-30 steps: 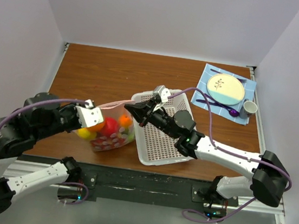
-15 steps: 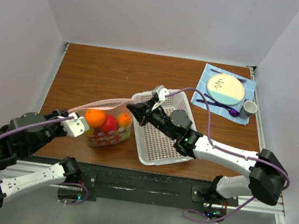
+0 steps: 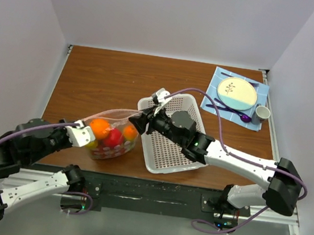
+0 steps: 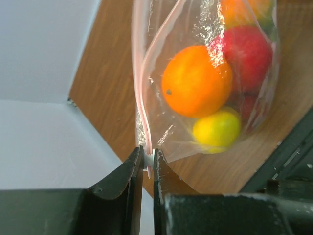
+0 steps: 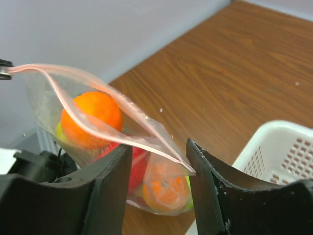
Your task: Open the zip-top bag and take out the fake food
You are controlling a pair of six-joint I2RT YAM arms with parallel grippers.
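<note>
Pink plastic runs along the top of the clear bag (image 3: 108, 137), and that zip strip (image 4: 137, 88) is parted into a thin slit, so I think the opening step is only partly done. The bag hangs in the air near the front edge of the tabletop (image 3: 121, 79), just left of the white basket (image 3: 167, 152). The left hand (image 4: 148, 156) is clenched on the left end of the strip and pinches it tight. The right hand (image 5: 159, 152) is at the other end, but its two fingers stand apart. The bag's corner sits loose between them, so it grips nothing. Next, I think, the right hand must pinch one lip of the strip and pull away from the left hand, to make the hole big enough. The thin plastic could slip. All the toy fruit is inside the bag: an orange (image 4: 195, 81), a red apple (image 4: 247, 51), a yellow fruit (image 4: 217, 129) and more beside them. I see no fruit in the basket. A plate (image 3: 237, 92) sits far off at the back right.
</note>
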